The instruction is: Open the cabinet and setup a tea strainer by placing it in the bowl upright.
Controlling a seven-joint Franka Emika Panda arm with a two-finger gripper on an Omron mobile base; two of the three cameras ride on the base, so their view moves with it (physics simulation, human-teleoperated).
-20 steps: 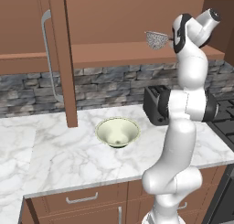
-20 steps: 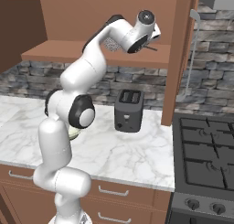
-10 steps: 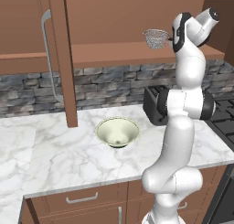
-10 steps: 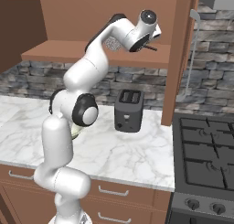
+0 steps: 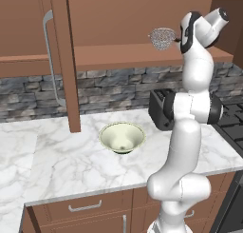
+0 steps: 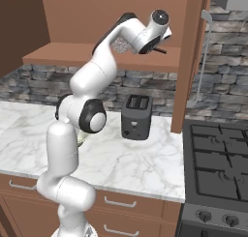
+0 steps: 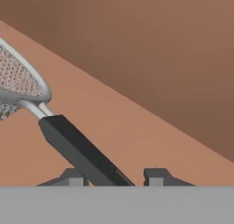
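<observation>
Hand view puts the claw (image 7: 114, 176) at the strainer (image 7: 27, 88), its two tips standing either side of the dark handle; the jaws are partly drawn in around it, but whether they actually pinch it I cannot tell. Outward from there, the mesh basket sits just past the handle's far end, over the cabinet (image 5: 61, 61) shelf. From the left base view the strainer (image 5: 163, 38) is up at the shelf's front edge, near its right end, with the door swung wide. Below, on the counter (image 5: 57, 165), the bowl (image 5: 122, 137) stands near the middle, well apart from the strainer, and the toaster (image 5: 160, 108) sits toward the back right.

Judging by its build, the strainer should be light and stiff, its wire mesh easily dented (so no squeezing the basket). The straight handle is the sensible place to hold, though thin and probably slippery, so it could swivel in the grip.
</observation>
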